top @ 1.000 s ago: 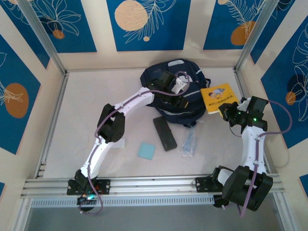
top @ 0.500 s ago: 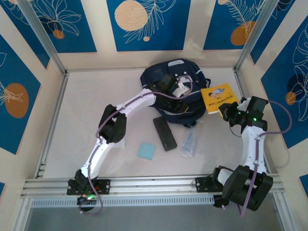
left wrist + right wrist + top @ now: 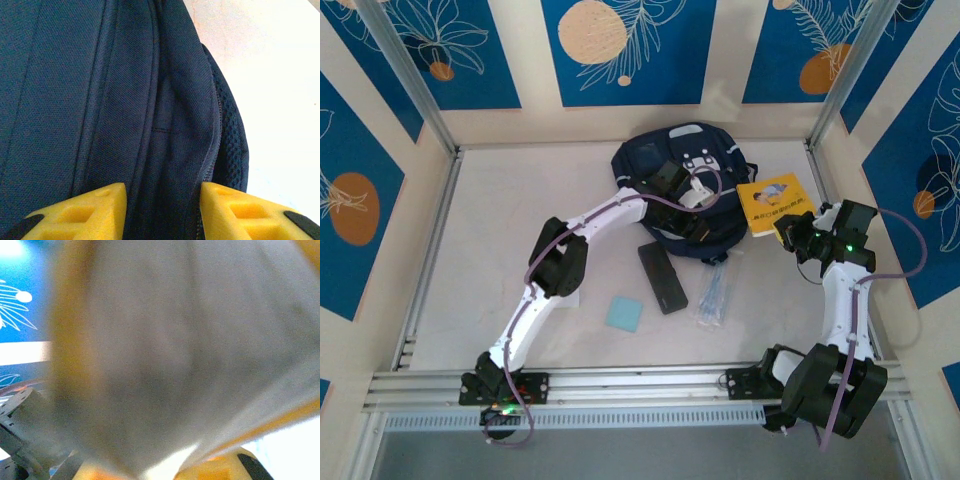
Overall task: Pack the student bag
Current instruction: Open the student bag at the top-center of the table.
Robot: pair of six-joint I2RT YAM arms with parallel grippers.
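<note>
Student bag (image 3: pixel 645 160) is laid flat at the table's (image 3: pixel 500 230) far edge, right of centre, with its light grey patch (image 3: pixel 687 133) turned toward the far edge. The left arm is stretched across it, and the left gripper (image 3: pixel 700 222) is set low over the bag's near half.

In the left wrist view, 2 yellow fingertips (image 3: pixel 80 212) are seen spread apart, so the claw is open. A raised fold of navy fabric is straddled between them. Whether the pads press on that fold cannot be told. A zip line (image 3: pixel 217 125) and a mesh edge (image 3: pixel 235 145) are seen along the bag's side, with pale table surface beyond.

Yellow book (image 3: pixel 772 200) is placed just beside the bag's right side, near the table's right edge. Its near corner is clamped by the right gripper (image 3: pixel 788 232), so that claw is closed on the book. In the right wrist view the book is rendered as a close grey-and-yellow blur, with 2 yellow fingers (image 3: pixel 220 471) seen beneath it. No print can be read there.

On the near side of the bag, toward the table's middle:
- black case (image 3: pixel 662 277), laid at an angle, far end just beside the bag's near edge
- clear packet of pens (image 3: pixel 713 295), just right of the case
- light blue square (image 3: pixel 624 313), left of the case and nearer the near edge
- white item (image 3: pixel 576 298), partly hidden under the left arm, cannot be identified

All 4 are lying apart from both claws.
</note>
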